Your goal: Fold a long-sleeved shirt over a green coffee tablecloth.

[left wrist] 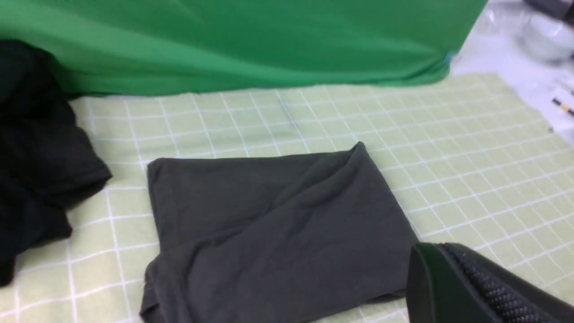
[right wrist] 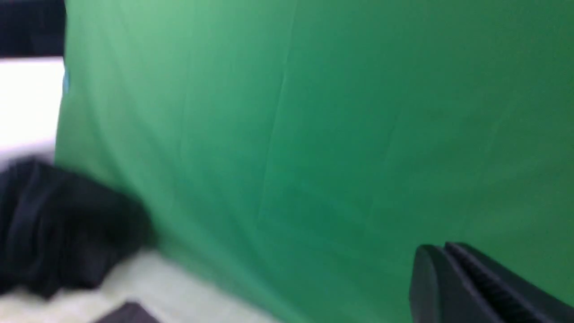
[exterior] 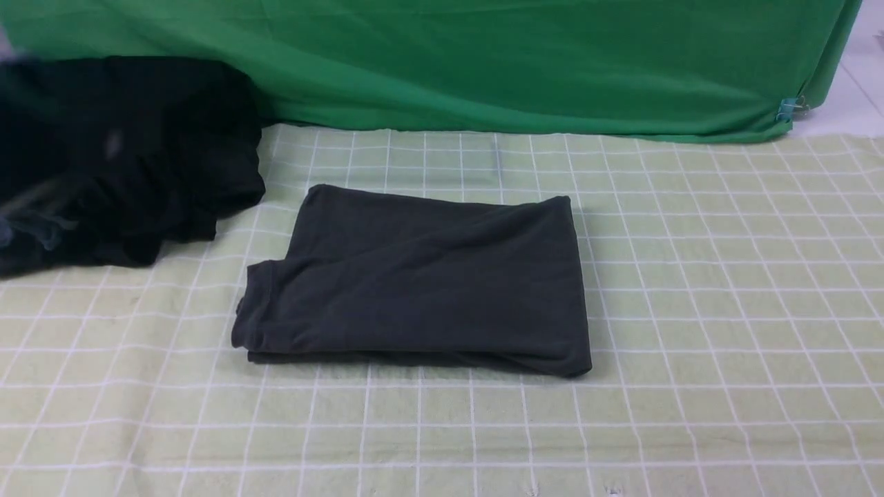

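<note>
Folded long-sleeved shirt (exterior: 421, 279) lying flat on the green coffee tablecloth (exterior: 725, 310), both claws pulled clear of it.

The left claw (left wrist: 441, 269) has its fingers pressed together on nothing and hangs above the cloth; the charcoal shirt lies just beyond and beside its tip as a neat rectangle, one folded edge nearly under it, not touching. To the left of the shirt, a heap of black garments (left wrist: 36, 157) spreads over the checked cloth, and behind everything hangs a plain emerald backdrop (left wrist: 242, 40). The right claw (right wrist: 437, 269) is likewise pressed together and empty, raised and pointed at the same backdrop; in its blurred view the black heap sits well off to one side and only a corner of the shirt shows below. Only the left claw appears in the front view.
</note>
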You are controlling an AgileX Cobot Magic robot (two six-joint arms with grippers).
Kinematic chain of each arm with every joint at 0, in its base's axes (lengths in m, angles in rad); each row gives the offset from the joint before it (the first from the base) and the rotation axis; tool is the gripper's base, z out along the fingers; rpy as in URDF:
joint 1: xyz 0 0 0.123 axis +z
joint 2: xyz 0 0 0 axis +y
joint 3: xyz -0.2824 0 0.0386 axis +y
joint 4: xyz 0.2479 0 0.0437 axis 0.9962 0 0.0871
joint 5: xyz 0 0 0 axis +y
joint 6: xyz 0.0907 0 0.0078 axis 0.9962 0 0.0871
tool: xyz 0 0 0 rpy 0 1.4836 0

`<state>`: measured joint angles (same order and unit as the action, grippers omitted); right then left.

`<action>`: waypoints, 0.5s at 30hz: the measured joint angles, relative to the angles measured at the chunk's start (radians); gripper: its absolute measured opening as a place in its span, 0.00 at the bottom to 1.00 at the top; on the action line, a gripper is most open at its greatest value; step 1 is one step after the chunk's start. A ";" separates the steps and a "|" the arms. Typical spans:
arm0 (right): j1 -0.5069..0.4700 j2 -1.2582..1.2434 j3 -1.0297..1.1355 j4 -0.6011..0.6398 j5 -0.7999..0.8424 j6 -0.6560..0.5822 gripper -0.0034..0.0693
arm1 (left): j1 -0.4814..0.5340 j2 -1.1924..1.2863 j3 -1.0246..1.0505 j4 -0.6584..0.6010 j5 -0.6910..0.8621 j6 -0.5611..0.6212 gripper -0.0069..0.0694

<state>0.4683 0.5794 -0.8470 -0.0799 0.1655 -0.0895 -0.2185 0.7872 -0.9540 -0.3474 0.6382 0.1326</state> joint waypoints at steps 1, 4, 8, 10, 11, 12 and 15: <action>0.000 -0.118 0.116 -0.003 -0.086 0.006 0.05 | 0.000 -0.117 0.123 -0.001 -0.056 0.000 0.08; 0.000 -0.231 0.250 -0.004 -0.202 0.024 0.06 | 0.000 -0.235 0.246 -0.009 -0.116 -0.002 0.08; 0.000 -0.376 0.371 -0.007 -0.343 0.065 0.06 | 0.000 -0.394 0.437 -0.027 -0.202 -0.011 0.08; 0.000 -0.438 0.387 -0.008 -0.374 0.072 0.06 | 0.000 -0.468 0.506 -0.034 -0.241 -0.025 0.08; 0.000 -0.455 0.387 -0.009 -0.382 0.074 0.06 | 0.000 -0.490 0.529 -0.034 -0.255 -0.027 0.08; 0.000 -0.466 0.387 -0.010 -0.388 0.074 0.07 | 0.000 -0.506 0.539 -0.034 -0.264 -0.029 0.08; 0.000 -0.488 0.387 -0.010 -0.393 0.075 0.08 | 0.000 -0.522 0.549 -0.035 -0.284 -0.029 0.08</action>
<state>0.4683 0.0911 -0.4605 -0.0896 -0.2270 -0.0145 -0.2185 0.2654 -0.4047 -0.3821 0.3545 0.1033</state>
